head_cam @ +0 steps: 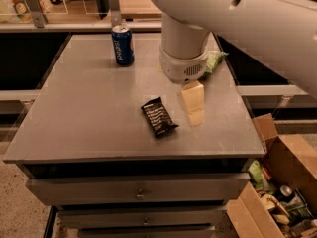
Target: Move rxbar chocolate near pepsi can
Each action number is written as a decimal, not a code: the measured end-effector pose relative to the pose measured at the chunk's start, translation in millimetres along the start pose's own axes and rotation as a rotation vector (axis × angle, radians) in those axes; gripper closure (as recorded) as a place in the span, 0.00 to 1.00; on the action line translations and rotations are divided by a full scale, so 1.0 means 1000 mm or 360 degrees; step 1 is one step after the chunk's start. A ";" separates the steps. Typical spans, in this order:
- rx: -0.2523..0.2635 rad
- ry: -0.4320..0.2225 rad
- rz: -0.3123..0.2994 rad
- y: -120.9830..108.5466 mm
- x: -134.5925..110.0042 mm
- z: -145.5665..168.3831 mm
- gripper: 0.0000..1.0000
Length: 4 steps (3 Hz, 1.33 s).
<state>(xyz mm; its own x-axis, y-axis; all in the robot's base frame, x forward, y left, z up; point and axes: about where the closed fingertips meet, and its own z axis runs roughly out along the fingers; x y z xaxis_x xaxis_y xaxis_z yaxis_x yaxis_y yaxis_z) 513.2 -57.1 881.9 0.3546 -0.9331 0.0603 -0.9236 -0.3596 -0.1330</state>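
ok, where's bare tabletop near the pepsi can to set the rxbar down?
Bare tabletop left of and in front of the pepsi can, down to the front edge; also the strip between can and rxbar chocolate. Crowded on the right: the claw hangs just right of the bar, green snack bag behind the arm.
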 end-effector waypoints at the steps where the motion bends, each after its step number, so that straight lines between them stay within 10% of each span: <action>1: -0.0050 -0.0038 -0.0081 -0.008 -0.016 0.022 0.00; 3: -0.0131 -0.0146 -0.0156 -0.010 -0.037 0.055 0.00; 4: -0.0163 -0.0182 -0.0180 -0.008 -0.044 0.064 0.17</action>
<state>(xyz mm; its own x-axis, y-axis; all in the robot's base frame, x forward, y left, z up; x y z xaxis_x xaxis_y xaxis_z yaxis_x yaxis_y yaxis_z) 514.1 -13.4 816.8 0.4661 -0.8836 -0.0446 -0.8847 -0.4652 -0.0298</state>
